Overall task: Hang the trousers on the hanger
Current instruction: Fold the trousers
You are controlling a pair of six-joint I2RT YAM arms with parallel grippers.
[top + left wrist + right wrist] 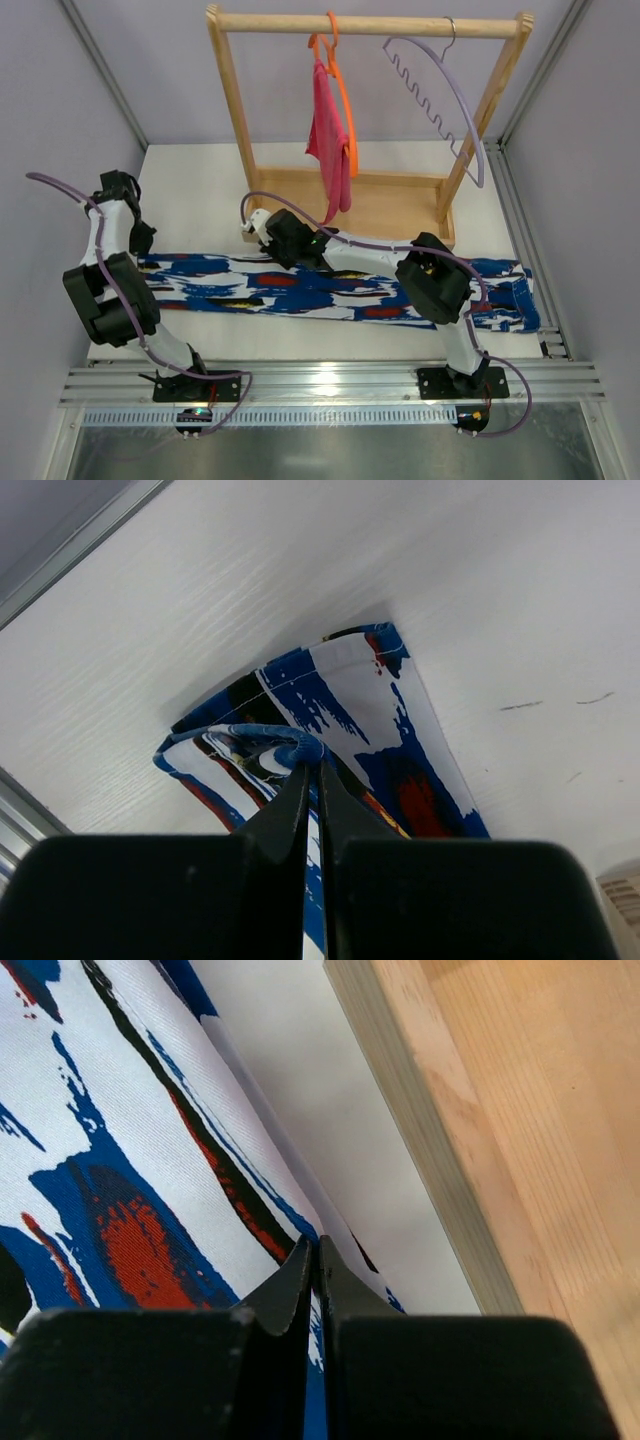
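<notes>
Grasp step. Long soft trousers (pixel 300 290) in a blue, white, red and black print lie flat on the white table (pixel 200 175). Left gripper (pixel 312 768) pinches the end hem. Right gripper (pixel 312 1245) is clamped on the rack-side edge. Next you'd likely open the left gripper, then the right.

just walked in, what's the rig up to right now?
Both arms are on the trousers, which lie flat across the table. The left gripper is shut on the folded hem at the left end. The right gripper is shut on the far edge, beside the wooden rack base. The lilac hanger hangs on the rack rail, untouched. Only the left hem is lifted a little.
</notes>
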